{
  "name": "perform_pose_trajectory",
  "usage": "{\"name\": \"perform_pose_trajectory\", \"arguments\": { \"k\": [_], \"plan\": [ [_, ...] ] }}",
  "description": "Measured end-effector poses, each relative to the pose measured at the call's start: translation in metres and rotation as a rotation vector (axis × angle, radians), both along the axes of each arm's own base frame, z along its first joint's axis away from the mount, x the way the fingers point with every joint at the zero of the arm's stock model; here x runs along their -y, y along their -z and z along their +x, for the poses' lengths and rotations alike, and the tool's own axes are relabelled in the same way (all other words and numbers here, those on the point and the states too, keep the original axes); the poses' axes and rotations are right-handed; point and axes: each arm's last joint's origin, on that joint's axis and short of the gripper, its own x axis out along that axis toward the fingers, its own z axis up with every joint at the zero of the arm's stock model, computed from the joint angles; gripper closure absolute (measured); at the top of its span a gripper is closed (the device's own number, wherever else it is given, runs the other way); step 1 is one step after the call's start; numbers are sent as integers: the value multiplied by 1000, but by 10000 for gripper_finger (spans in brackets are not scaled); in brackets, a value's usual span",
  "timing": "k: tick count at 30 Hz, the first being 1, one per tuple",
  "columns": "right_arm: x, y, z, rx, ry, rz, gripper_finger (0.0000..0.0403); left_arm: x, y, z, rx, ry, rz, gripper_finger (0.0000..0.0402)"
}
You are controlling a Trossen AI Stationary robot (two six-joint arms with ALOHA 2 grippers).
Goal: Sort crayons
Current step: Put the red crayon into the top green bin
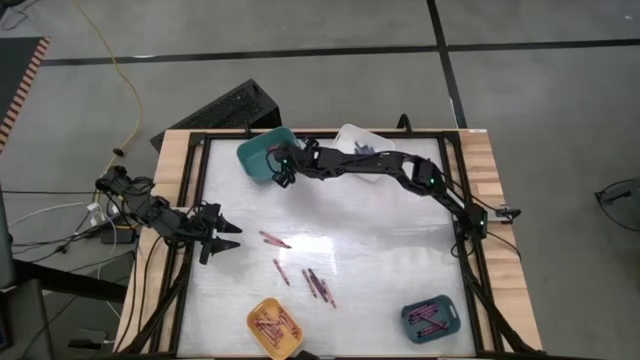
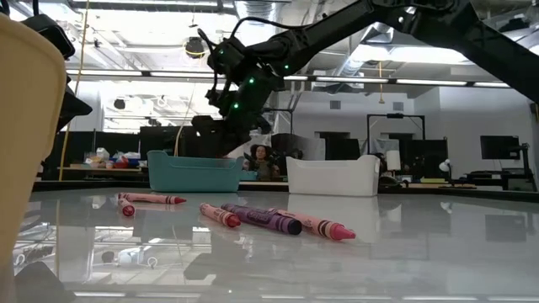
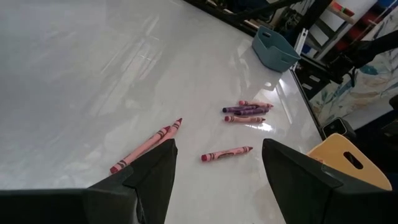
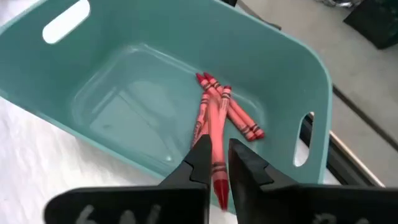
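Note:
My right gripper reaches over the teal bin at the table's far side, with a red crayon between its fingers. Several red crayons lie on the bin's floor. Loose crayons lie on the table's middle. My left gripper waits open at the table's left edge, touching nothing. My right gripper pinches the red crayon at its labelled middle between its two fingertips. The fingers slant down toward the bin from the table's right side. The crayon runs along the fingers' line, clear of the table, over the bin's near wall and pointing into the bin.
A white bin stands just right of the teal one. A yellow bin and a blue-grey bin, both holding crayons, sit at the near edge. Bare tabletop lies between them.

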Motion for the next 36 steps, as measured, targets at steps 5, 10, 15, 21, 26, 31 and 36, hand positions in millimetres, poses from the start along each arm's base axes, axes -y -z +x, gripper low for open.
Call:
{"name": "perform_pose_trajectory", "arguments": {
  "k": [5,10,15,21,26,31,36],
  "plan": [
    [1,3,-1,-5,-8,15,342,0,0,0,0,-1,0,174],
    [0,2,0,3,-34,28,342,0,0,0,0,-1,0,174],
    [-10,-9,2,-20,-138,15,341,0,0,0,0,-1,0,174],
    [-42,-42,4,-113,-348,42,341,0,0,0,0,-1,0,174],
    [-86,-71,0,-204,-468,37,341,0,0,0,0,0,0,174],
    [-139,-67,8,-200,-581,14,341,0,0,0,0,0,0,174],
    [-180,-47,26,-148,-692,-51,341,0,0,0,0,1,0,174]
  ]
}}
